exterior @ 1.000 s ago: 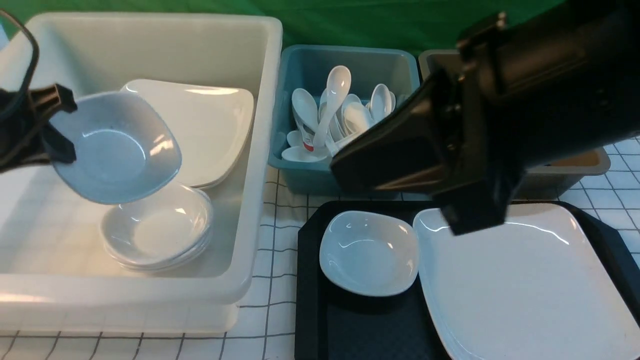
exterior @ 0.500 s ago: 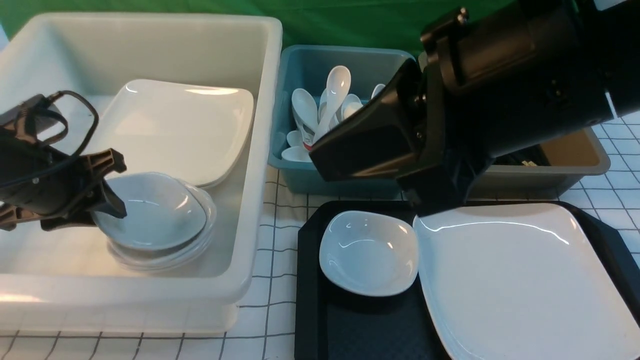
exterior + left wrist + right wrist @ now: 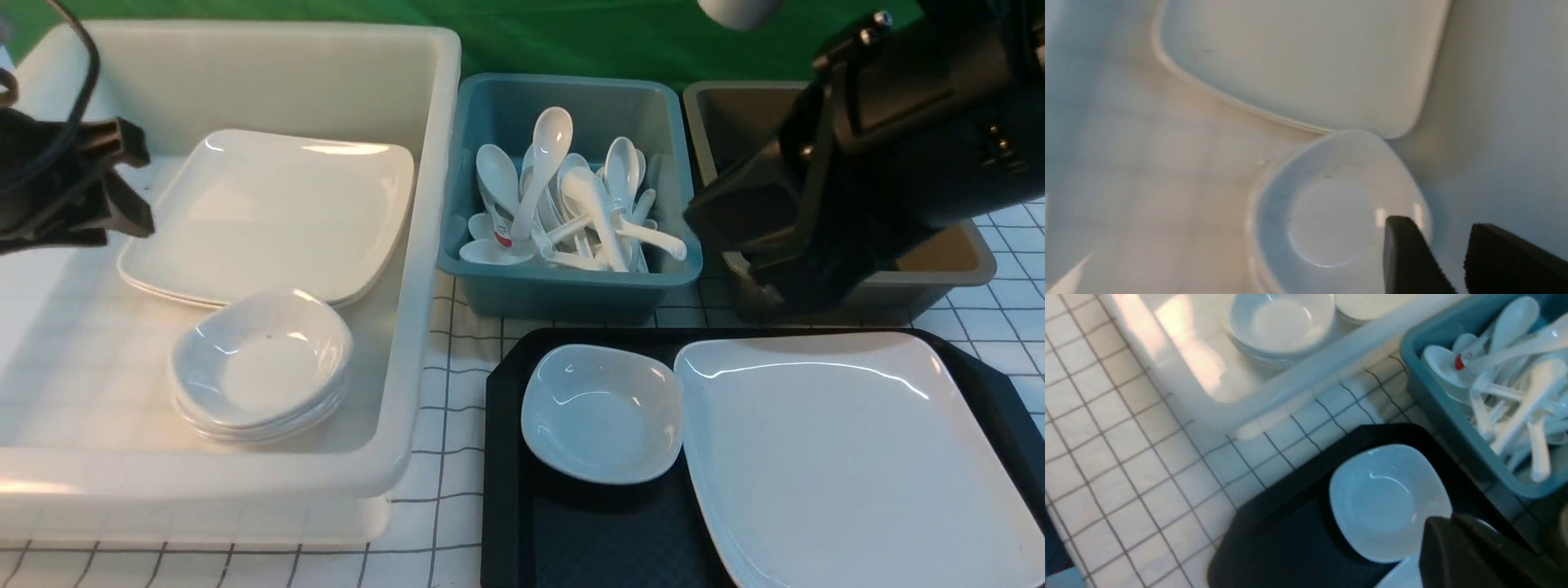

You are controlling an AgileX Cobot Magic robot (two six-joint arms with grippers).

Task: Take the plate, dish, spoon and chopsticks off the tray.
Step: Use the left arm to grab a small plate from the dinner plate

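**Gridded desk, tray half cleared: dish first, then plate**

White gridded cloth covers the desk (image 3: 457,392), and a green backdrop hangs behind three bins along its far edge. Our black tray (image 3: 506,490) sits at the desk's near right. On it the dish (image 3: 602,412) lies by the far left corner, just beside the left rim of the plate (image 3: 849,457), which fills the tray's right side. We see no spoon or chopsticks on the part of the tray in view.

The right pincer (image 3: 755,282) hangs over the tray's far edge, jaws shut on nothing. The dish lies just leftward and nearer to us from its tip (a rounded square, so no long axis to line up with). The left pincer (image 3: 145,189) hovers over the white bin (image 3: 424,245), fingers parted and empty, well apart from the tray. We judge the right arm nearer, though the stacked dishes (image 3: 261,367) sit on the left arm's side.

The blue bin (image 3: 571,294) holds a heap of spoons (image 3: 543,163); one carries a small red mark (image 3: 504,238), too small to read. The right arm partly hides the brown bin (image 3: 939,269). We can read no writing anywhere.
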